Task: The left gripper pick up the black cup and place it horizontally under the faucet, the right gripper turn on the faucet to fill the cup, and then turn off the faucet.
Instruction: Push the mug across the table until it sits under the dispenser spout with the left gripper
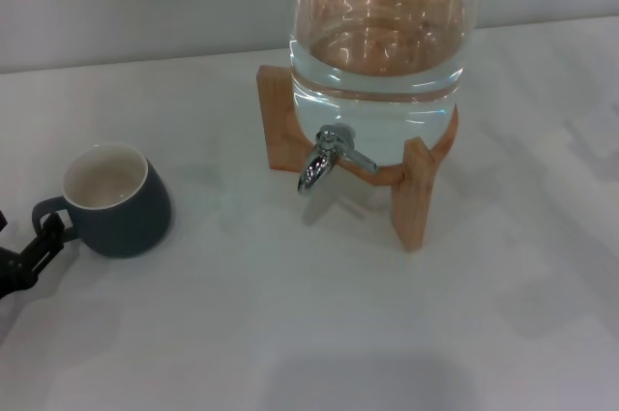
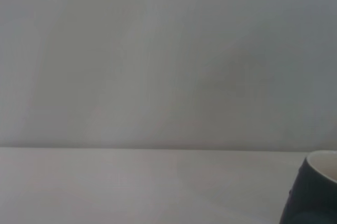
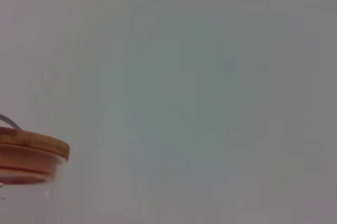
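The black cup (image 1: 116,200) stands upright on the white table at the left of the head view, cream inside showing, its loop handle (image 1: 45,210) turned to the left. My left gripper (image 1: 44,239) reaches in from the left edge and its tip is at the handle; whether it grips it is unclear. A sliver of the cup (image 2: 313,192) also shows in the left wrist view. The chrome faucet (image 1: 326,157) juts from the front of the glass jar (image 1: 379,53), lever to the right, spout down. The right gripper is out of view.
The water-filled jar rests on a wooden stand (image 1: 416,189) with legs either side of the faucet. Its wooden lid (image 3: 29,155) shows in the right wrist view. A pale wall runs behind the table (image 1: 290,334).
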Controlling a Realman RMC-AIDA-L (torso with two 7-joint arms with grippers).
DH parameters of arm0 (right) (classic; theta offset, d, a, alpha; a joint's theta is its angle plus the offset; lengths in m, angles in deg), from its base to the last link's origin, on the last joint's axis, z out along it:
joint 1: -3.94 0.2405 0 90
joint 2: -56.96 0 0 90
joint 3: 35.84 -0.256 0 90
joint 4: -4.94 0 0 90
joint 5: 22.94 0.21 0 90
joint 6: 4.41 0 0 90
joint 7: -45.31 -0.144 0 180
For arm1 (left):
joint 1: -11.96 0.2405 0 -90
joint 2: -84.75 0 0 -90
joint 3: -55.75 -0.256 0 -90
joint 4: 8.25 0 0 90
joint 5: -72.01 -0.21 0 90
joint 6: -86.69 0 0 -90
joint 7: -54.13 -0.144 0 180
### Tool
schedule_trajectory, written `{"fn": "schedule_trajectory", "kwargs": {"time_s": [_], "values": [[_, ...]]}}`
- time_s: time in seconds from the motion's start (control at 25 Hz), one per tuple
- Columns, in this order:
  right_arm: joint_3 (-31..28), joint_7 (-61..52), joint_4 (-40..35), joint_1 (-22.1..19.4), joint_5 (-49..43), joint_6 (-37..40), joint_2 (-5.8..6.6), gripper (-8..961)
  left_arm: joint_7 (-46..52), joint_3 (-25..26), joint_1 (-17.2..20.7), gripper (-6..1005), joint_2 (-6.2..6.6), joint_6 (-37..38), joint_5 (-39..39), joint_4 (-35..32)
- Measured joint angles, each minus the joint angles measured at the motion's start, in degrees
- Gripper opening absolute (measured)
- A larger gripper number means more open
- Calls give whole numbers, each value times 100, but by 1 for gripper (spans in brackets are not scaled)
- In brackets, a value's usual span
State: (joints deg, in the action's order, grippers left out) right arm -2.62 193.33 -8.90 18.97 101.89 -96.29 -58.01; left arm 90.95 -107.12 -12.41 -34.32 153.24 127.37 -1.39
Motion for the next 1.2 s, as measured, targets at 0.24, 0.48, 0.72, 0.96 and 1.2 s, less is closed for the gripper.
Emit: {"fn": "schedule_trajectory", "kwargs": {"time_s": [0.24,0.48,0.72,0.96,1.2], "values": [[-28,0,19,41,6,46,0,795,16,1,-113,748,-8,-86,-140,-65],[-39,0,22,58,10,156,0,795,27,0,-131,707,-3,-182,-180,-120],[-43,0,22,81,18,226,0,795,26,0,-159,456,-8,-220,-223,-129],[-42,0,25,90,21,243,0,795,23,0,-167,305,-11,-176,-204,-132],[-15,0,30,128,22,289,0,795,9,26,-173,148,-11,-151,-175,-132]]}}
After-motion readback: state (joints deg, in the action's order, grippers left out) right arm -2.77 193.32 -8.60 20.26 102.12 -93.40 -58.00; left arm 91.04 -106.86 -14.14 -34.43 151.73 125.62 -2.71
